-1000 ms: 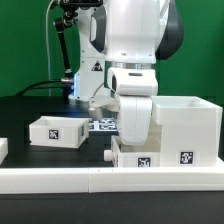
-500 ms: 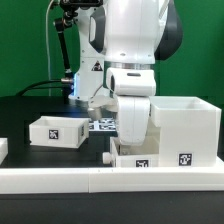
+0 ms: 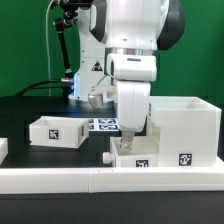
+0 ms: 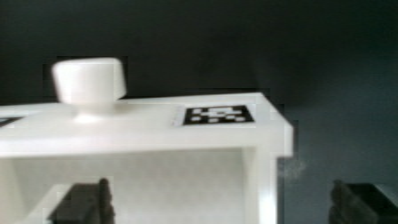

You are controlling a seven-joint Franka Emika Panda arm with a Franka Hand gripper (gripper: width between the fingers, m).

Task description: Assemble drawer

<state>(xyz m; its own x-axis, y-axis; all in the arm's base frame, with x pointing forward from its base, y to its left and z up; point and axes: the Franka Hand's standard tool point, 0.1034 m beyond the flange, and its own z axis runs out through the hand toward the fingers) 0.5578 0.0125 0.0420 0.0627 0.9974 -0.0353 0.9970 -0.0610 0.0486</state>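
The drawer's large white shell (image 3: 185,125) stands at the exterior view's right. One small tray (image 3: 57,130) with a tag lies at the left. A second small tray (image 3: 135,157) sits against the shell's front left. My gripper (image 3: 130,138) hangs right above this second tray, one fingertip showing clearly below the hand. In the wrist view this tray (image 4: 160,115) shows a round white knob (image 4: 87,80) and a square tag (image 4: 222,113). My gripper (image 4: 222,205) is open and holds nothing. One of its fingers (image 4: 80,203) is over the tray, the other is over the dark table.
The long low white border wall (image 3: 110,180) runs along the front. The marker board (image 3: 104,124) lies flat between the left tray and my arm. A small white block (image 3: 3,150) sits at the far left edge. The robot base and cables stand behind.
My hand has risen slightly above the second tray, so more of that tray shows. The trays and the shell have not moved.
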